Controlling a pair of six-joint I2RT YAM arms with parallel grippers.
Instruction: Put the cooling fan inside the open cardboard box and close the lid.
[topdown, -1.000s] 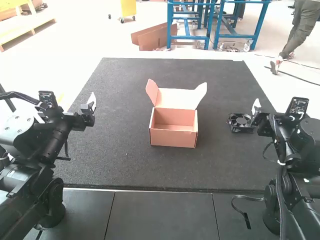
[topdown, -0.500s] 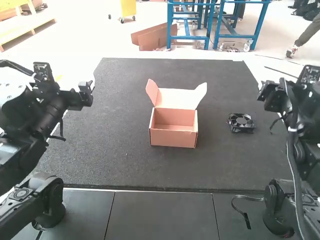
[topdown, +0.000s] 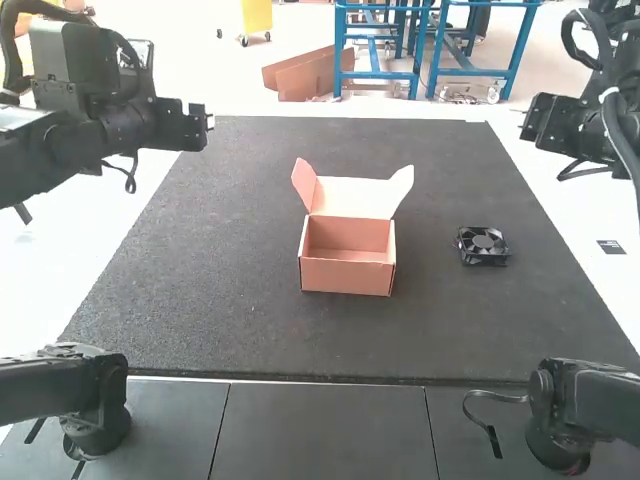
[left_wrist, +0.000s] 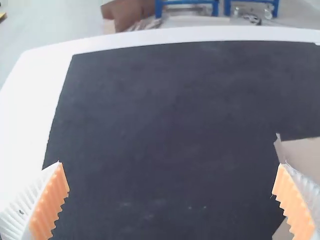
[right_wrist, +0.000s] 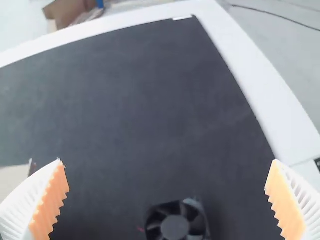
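Observation:
The open cardboard box stands mid-mat with its lid flaps upright at the far side, and its inside looks empty. The black cooling fan lies flat on the mat to the box's right, and the right wrist view looks down on the fan. My left gripper hangs high over the mat's left side, open with nothing in it; its orange pads stand wide apart. My right gripper is raised above the mat's right side, well above the fan, also open and empty, pads wide.
The black mat covers most of the white table. A box flap's corner shows in the left wrist view. A small dark tag lies on the table right of the mat.
Both arms have lifted higher. The right gripper rose away from the fan. Box and fan have not moved.

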